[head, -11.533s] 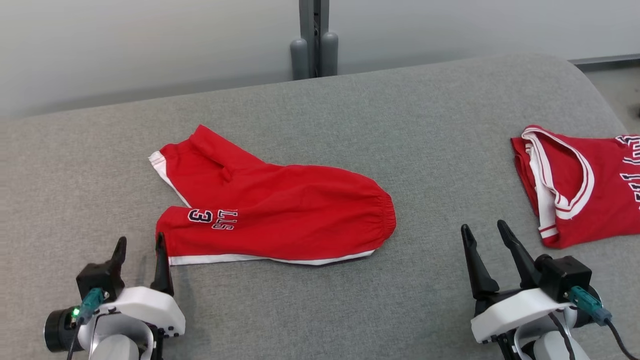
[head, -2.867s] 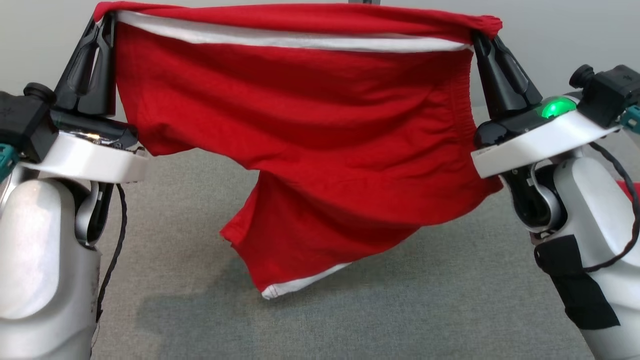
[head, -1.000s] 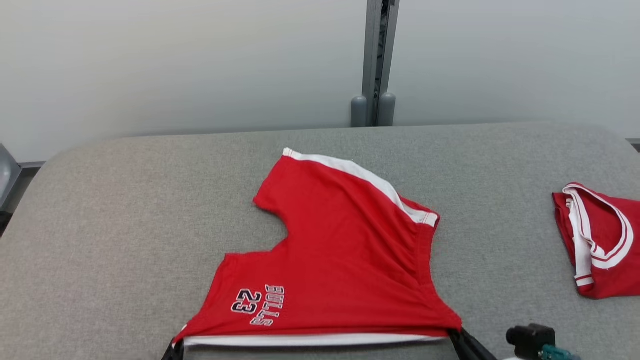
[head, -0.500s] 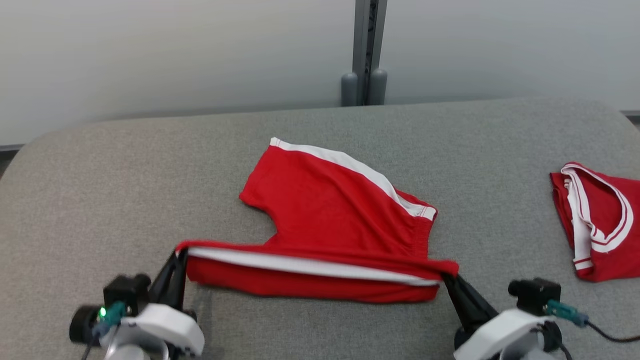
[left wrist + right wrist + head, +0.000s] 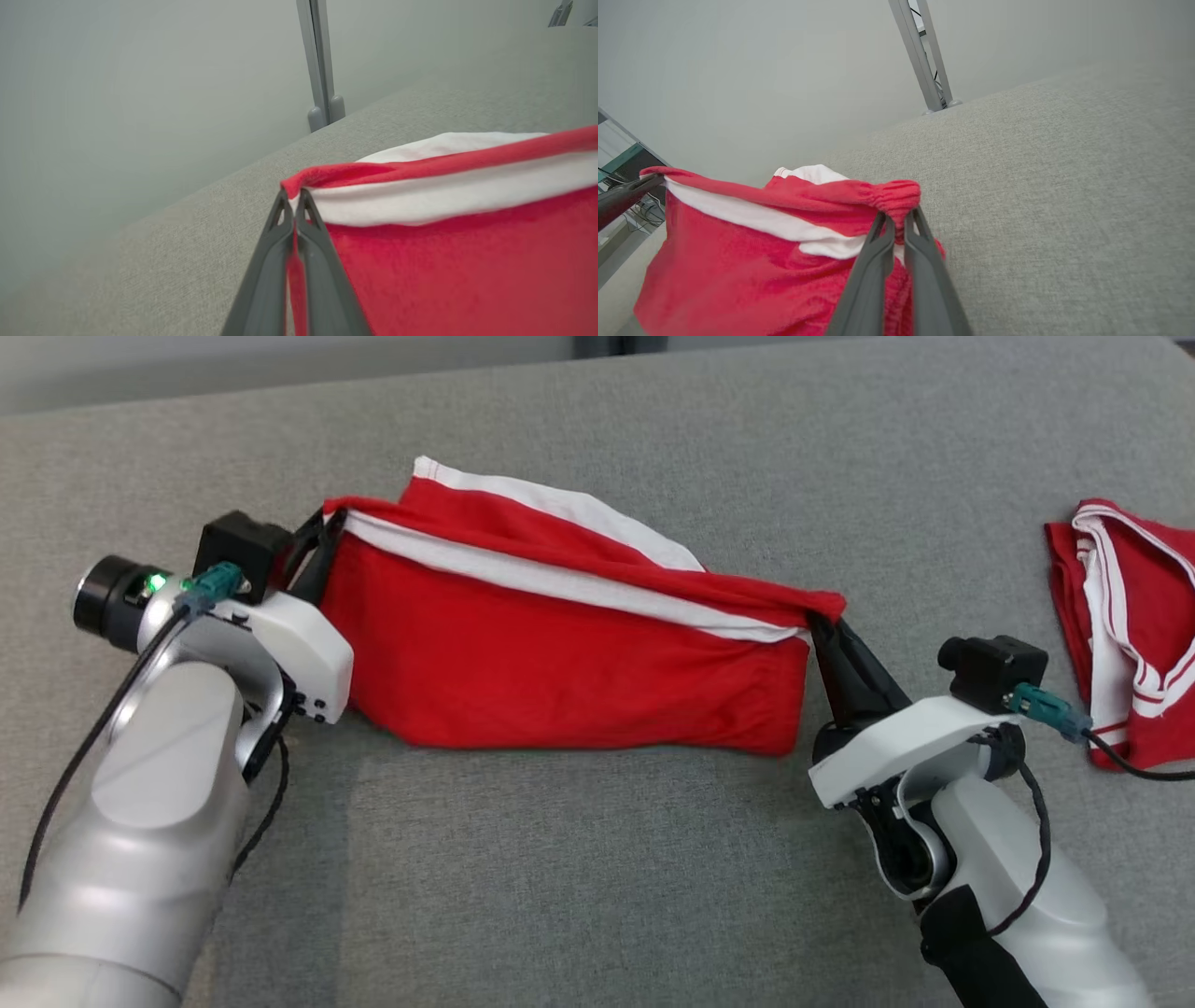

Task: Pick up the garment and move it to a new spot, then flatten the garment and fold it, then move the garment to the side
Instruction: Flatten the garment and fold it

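The garment (image 5: 560, 653), red shorts with white side stripes, hangs stretched between my two grippers above the grey table (image 5: 597, 859). Its near half is lifted and carried over the far half, whose white-edged leg (image 5: 551, 509) still lies on the cloth surface. My left gripper (image 5: 322, 537) is shut on the garment's left corner (image 5: 292, 184). My right gripper (image 5: 822, 621) is shut on the gathered waistband corner (image 5: 896, 198). In the left wrist view the fingers (image 5: 280, 261) pinch a thin red fold. In the right wrist view the left gripper's fingers (image 5: 621, 198) show at the far left.
A second red and white garment (image 5: 1134, 616), a jersey, lies at the right edge of the table. A grey metal post (image 5: 322, 70) stands behind the table against a pale wall. Bare grey cloth stretches in front of the shorts.
Both grippers have carried the near edge of the shorts away from me over the far half. The head camera has tilted down, so the wall has nearly left the picture.
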